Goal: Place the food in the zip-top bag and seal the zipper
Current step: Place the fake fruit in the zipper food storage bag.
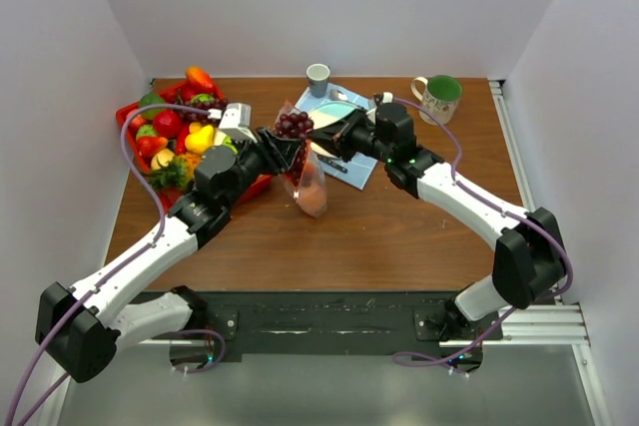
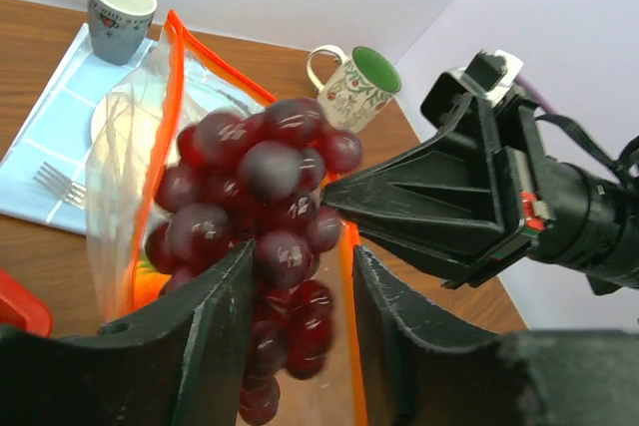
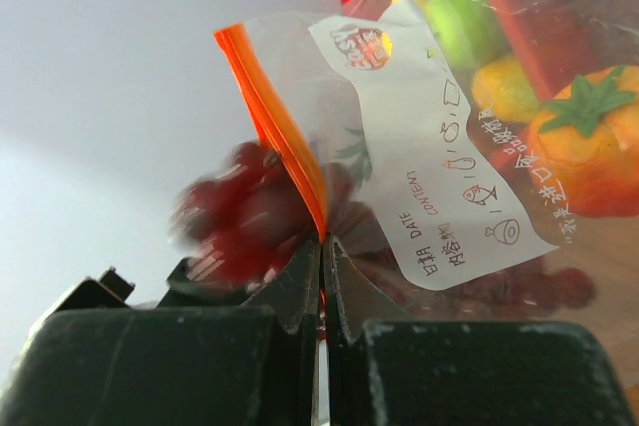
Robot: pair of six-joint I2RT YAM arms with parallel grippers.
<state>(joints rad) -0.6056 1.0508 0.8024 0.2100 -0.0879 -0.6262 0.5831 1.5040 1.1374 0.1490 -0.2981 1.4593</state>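
Brown wooden surface [image 1: 399, 236], frame centre: the right tool [image 3: 322, 246], clenched on the zipper [image 3: 275, 117], holds the zip-top bag [image 1: 310, 187] upright and open-mouthed. The left tool [image 2: 300, 281], released, poises the grapes [image 2: 270, 172] at that mouth to drop inside.

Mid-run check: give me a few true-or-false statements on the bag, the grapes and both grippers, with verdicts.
1. The right gripper is shut on the orange zipper strip of the clear plastic bag. True.
2. The right gripper holds the dark purple toy grape bunch. False: it is between the left gripper's open jaws, at the bag's mouth.
3. The zipper strip is sealed. False: the mouth gapes open.
4. The green-lined patterned mug stands upright. True.
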